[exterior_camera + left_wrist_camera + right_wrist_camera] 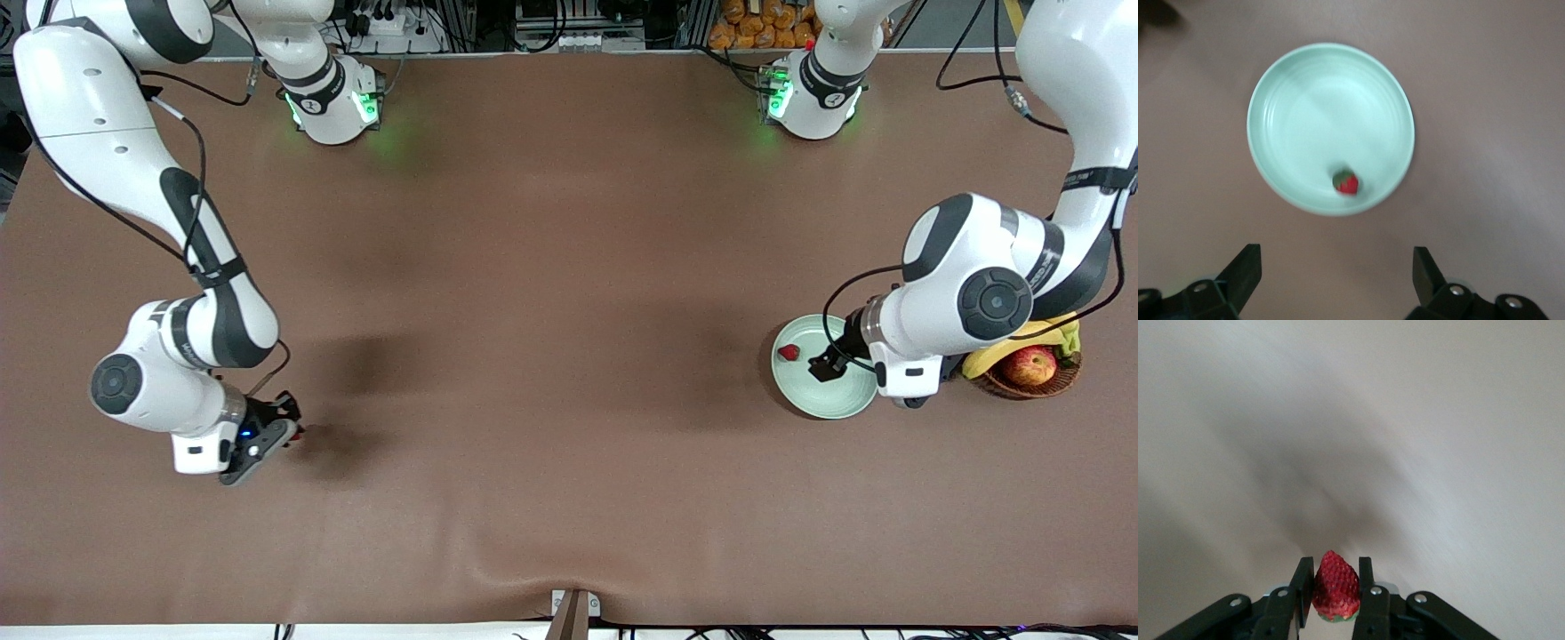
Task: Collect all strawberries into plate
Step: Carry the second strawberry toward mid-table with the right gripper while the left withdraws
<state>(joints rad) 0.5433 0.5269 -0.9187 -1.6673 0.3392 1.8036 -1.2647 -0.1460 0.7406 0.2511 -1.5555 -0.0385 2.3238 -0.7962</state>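
Note:
The pale green plate (822, 396) lies toward the left arm's end of the table, with one strawberry (789, 353) resting in it near the rim. My left gripper (829, 364) hangs over the plate, open and holding nothing. In the left wrist view the plate (1318, 113) and its strawberry (1346, 182) show past the open gripper (1336, 273). My right gripper (290, 427) is low over the bare table at the right arm's end. In the right wrist view that gripper (1335, 585) is shut on a second strawberry (1335, 587), held tip outward between the fingers.
A brown wicker basket (1058, 380) with an apple (1029, 364) and bananas (1022, 342) stands beside the plate, partly under the left arm's wrist. A brown cloth (551, 356) covers the whole table.

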